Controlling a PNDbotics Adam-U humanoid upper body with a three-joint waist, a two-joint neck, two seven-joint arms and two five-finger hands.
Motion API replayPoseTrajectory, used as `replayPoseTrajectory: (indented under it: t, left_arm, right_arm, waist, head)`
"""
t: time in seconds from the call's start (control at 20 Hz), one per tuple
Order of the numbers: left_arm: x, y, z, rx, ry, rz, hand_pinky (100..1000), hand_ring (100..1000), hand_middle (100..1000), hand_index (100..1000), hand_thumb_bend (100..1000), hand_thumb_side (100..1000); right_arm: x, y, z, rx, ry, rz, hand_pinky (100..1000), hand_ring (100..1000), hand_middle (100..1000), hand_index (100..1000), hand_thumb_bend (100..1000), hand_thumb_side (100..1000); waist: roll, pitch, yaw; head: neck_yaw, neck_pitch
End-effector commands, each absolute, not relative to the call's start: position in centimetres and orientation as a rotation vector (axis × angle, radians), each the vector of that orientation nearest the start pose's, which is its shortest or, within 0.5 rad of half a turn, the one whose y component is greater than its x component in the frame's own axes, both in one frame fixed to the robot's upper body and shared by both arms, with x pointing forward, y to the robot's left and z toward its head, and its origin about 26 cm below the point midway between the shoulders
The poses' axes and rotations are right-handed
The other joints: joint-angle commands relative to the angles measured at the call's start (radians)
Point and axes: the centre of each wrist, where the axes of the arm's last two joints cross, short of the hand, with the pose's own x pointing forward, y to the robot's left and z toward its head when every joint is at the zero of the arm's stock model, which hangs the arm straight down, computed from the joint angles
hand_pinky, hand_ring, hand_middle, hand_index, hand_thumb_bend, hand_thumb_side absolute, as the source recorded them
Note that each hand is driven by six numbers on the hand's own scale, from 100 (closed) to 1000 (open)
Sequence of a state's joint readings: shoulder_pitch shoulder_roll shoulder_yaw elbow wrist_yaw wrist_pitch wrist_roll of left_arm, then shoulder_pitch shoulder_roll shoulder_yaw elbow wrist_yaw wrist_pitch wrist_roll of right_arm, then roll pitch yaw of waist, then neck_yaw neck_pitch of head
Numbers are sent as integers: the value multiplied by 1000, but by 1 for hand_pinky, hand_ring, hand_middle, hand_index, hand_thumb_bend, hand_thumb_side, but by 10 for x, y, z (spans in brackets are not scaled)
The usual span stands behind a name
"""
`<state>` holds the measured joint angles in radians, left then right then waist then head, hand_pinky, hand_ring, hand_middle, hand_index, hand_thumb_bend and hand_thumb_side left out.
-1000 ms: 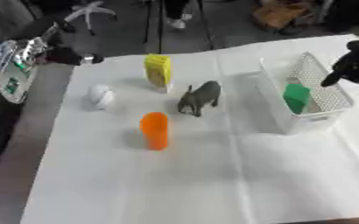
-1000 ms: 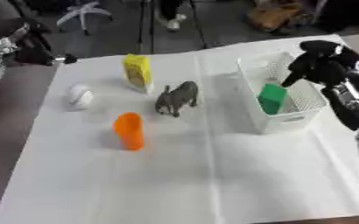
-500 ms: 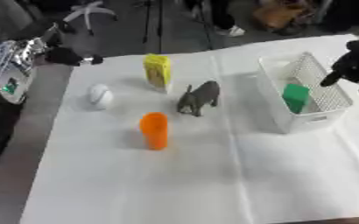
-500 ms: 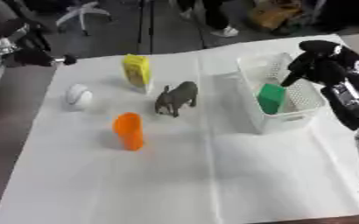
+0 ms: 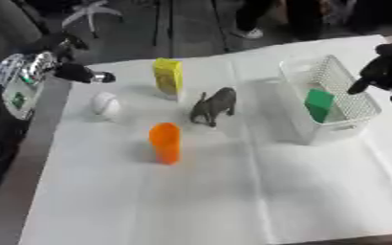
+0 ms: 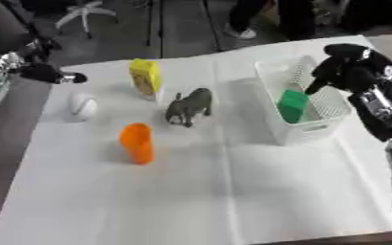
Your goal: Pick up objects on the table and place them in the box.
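Fingers on the right hand [image 6: 343,67] curl empty above the white mesh box [image 6: 304,131], green block [image 6: 292,106] inside; white ball [image 6: 137,142] waits on the worktop's left, probably next.

You are working in an office or lab room: a white-covered table [image 5: 191,201], a swivel chair's base [image 5: 95,10] on dark floor, people's legs [image 5: 262,19] standing beyond

Stereo head cam pair, looking down over table [image 5: 233,201], mid range, both views share box [image 6: 304,129], toys.
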<state>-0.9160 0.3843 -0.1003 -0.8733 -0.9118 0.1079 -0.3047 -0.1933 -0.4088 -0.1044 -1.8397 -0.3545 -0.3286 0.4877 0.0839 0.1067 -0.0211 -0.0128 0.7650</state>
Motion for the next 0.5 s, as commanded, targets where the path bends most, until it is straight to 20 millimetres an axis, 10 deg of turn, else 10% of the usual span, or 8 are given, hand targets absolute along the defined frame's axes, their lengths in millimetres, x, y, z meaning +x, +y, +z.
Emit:
replayPoseTrajectory:
  t: [0.05, 0.5]
  left_arm:
    - [483, 277, 172, 971, -1253, -1147, 675, 727, 836, 854, 899, 550]
    - [484, 274, 158, 1066, -1269, -1088, 671, 724, 834, 852, 896, 549]
  right_arm:
    - [304, -323, 164, 255, -2321, 705, 583, 566, 627, 862, 143, 645]
    - [305, -322, 165, 256, -2324, 709, 583, 566, 626, 862, 143, 646]
  waist:
    - [-21, 8, -2]
    - [-21, 18, -7]
  head:
    - [-2, 5]
    - [-3, 5]
